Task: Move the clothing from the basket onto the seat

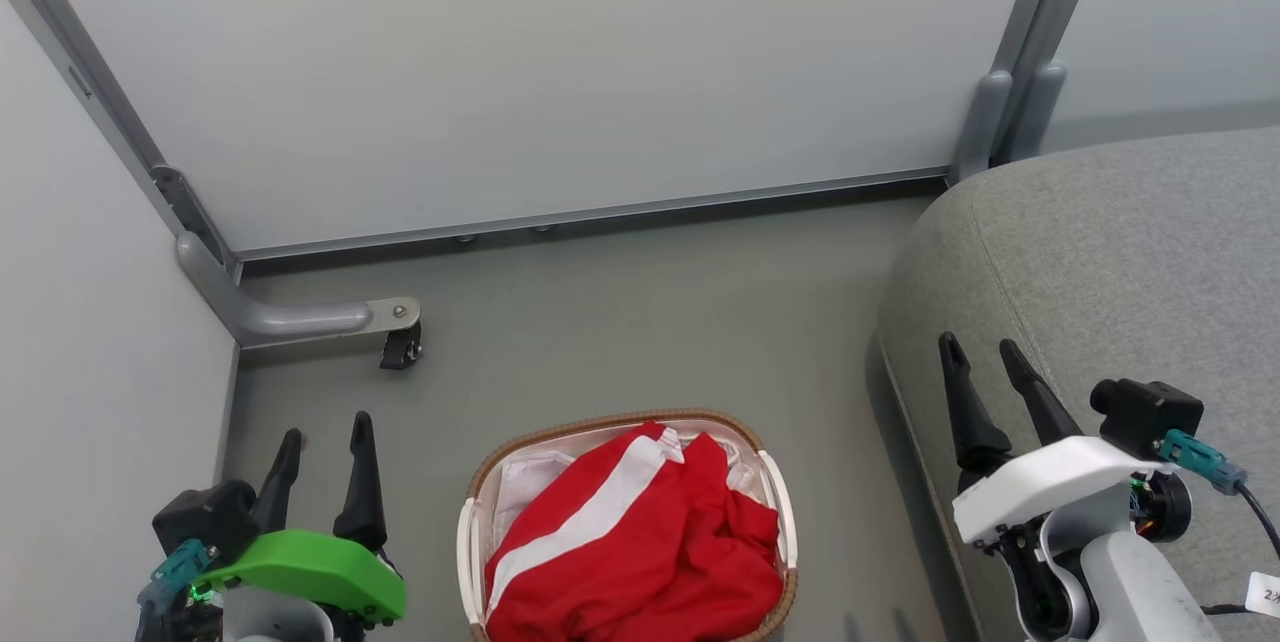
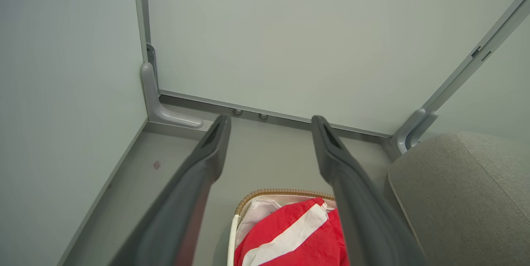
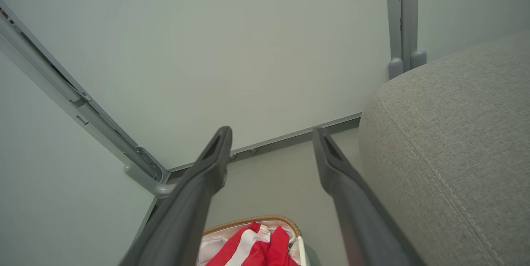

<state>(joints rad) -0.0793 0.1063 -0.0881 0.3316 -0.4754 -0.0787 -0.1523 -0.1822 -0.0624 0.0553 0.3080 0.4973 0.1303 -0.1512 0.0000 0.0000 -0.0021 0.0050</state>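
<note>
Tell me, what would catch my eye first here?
The bright red clothing, one piece with a white stripe, is heaped in the small basket on the floor, low in the head view. The big grey seat bulks at its right. The left gripper, green-backed, and the right gripper, white-backed, stand open on either side.

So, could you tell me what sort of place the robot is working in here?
Probably a mock living-room corner in a test lab: pale partition panels on grey metal feet wall it in, with a grey sofa seat and a laundry basket of red clothing.
</note>
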